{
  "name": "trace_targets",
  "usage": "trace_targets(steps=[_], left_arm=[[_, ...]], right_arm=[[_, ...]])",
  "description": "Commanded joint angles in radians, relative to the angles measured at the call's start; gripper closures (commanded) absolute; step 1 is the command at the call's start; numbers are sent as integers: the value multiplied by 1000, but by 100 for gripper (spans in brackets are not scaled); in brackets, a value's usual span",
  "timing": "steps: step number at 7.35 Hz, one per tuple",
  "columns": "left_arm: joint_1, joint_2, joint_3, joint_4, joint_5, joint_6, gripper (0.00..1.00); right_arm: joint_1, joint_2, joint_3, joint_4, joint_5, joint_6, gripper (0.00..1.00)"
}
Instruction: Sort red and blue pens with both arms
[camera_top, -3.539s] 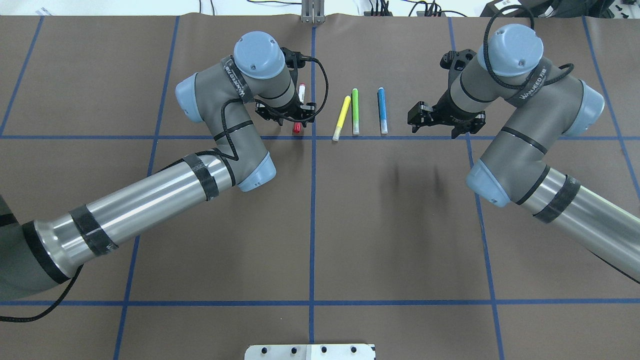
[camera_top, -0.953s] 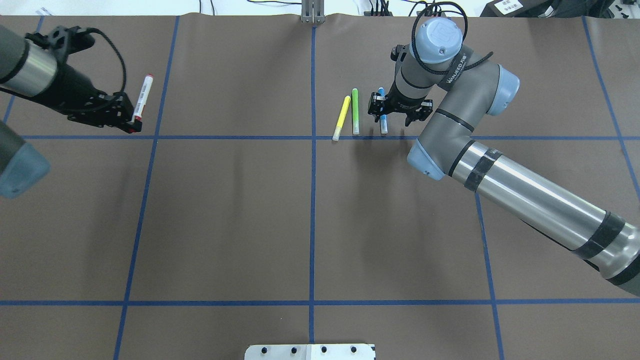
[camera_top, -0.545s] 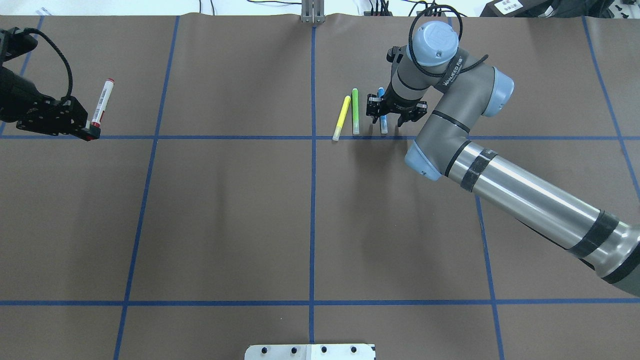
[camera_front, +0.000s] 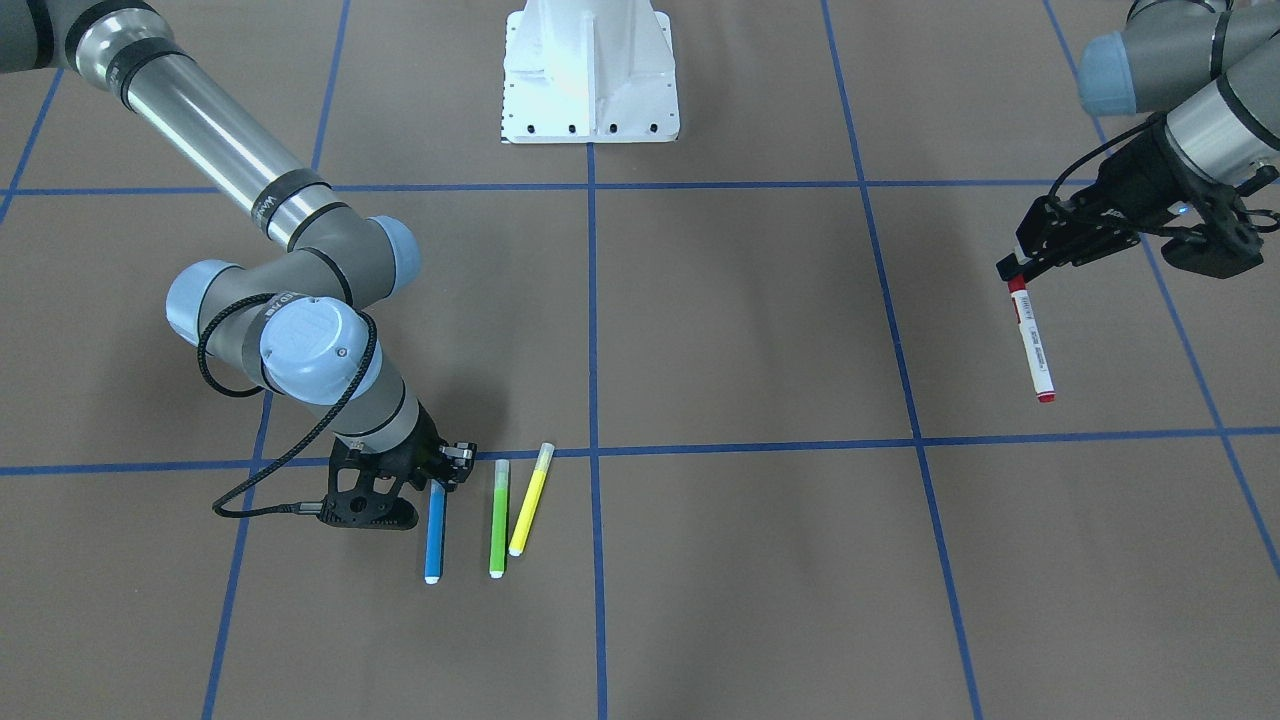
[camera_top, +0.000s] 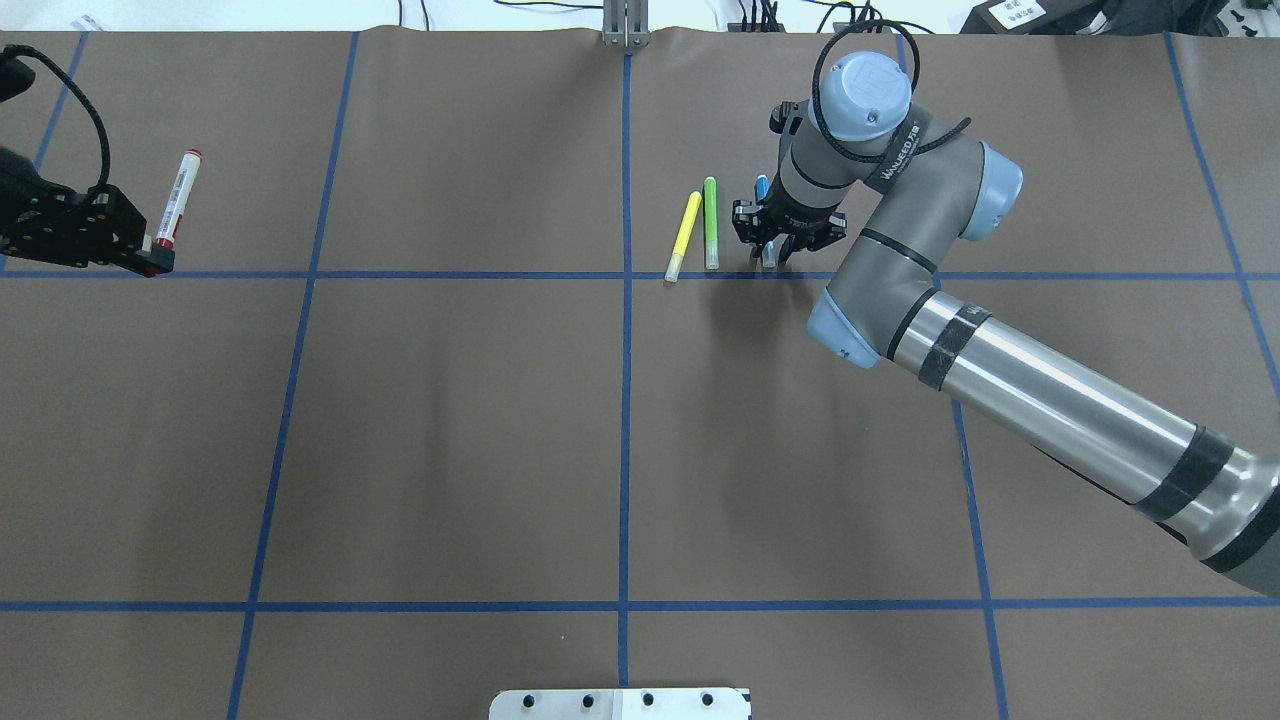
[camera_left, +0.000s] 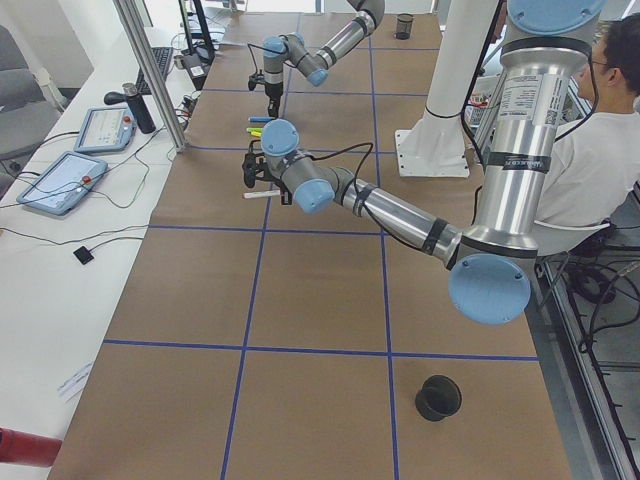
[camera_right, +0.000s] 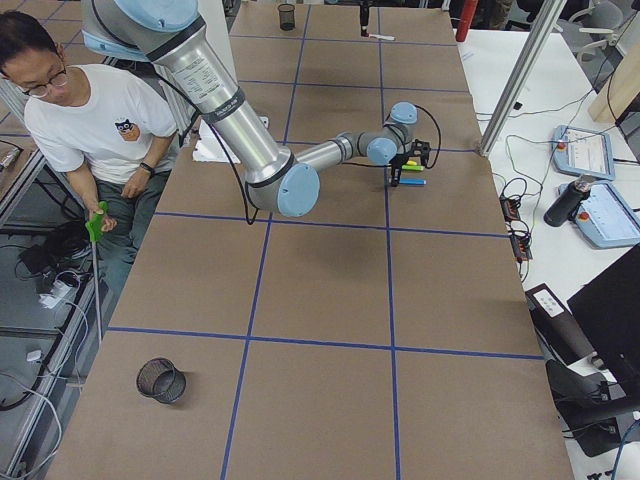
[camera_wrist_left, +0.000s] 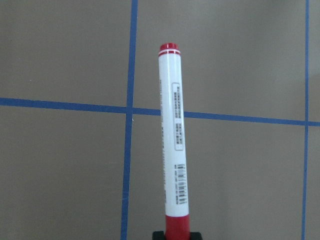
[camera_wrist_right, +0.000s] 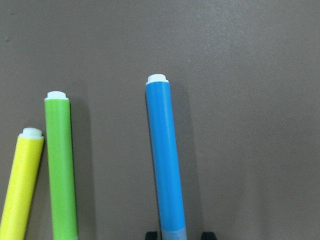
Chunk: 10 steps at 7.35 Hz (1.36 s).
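Note:
The red pen (camera_top: 176, 198), white-barrelled with a red cap, hangs over the table's far left, and my left gripper (camera_top: 150, 256) is shut on its cap end. The front-facing view shows this pen (camera_front: 1031, 340) slanting down below the left gripper (camera_front: 1012, 270), and the left wrist view shows it (camera_wrist_left: 175, 145) sticking forward over blue tape lines. The blue pen (camera_front: 434, 535) lies flat on the mat. My right gripper (camera_top: 771, 246) stands low over its cap end. In the right wrist view two fingertips (camera_wrist_right: 150, 234) straddle the blue pen (camera_wrist_right: 165, 155) with gaps on both sides, so the gripper is open.
A green marker (camera_top: 710, 222) and a yellow marker (camera_top: 683, 235) lie just left of the blue pen. The white pedestal base (camera_front: 590, 70) stands at the robot's side. A black cup (camera_left: 438, 397) and a mesh cup (camera_right: 160, 380) sit at the table's ends, with a seated person (camera_right: 95, 120) nearby.
My left arm has carried the red pen from the row of markers to the table's far left. My right arm has swung in and come down over the blue pen.

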Motion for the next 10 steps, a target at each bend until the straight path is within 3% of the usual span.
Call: trace_targets(steps=[1, 3, 6, 7, 8, 10], left_arm=[[-25, 40, -24, -2, 0, 2, 100], [-78, 217, -73, -7, -55, 91, 100], [-181, 483, -79, -13, -260, 183, 100], [-198, 569, -72, -55, -282, 221, 100], [-222, 629, -37, -56, -288, 297, 100], [-262, 680, 104, -54, -453, 366, 100]], right_arm=[[3, 3, 7, 2, 9, 2, 100], [94, -9, 59, -7, 154, 2, 100], [191, -146, 289, -116, 314, 1, 100], [216, -206, 355, -118, 359, 1, 100], [230, -271, 427, -120, 376, 1, 100], [244, -334, 513, -130, 399, 2, 100]])
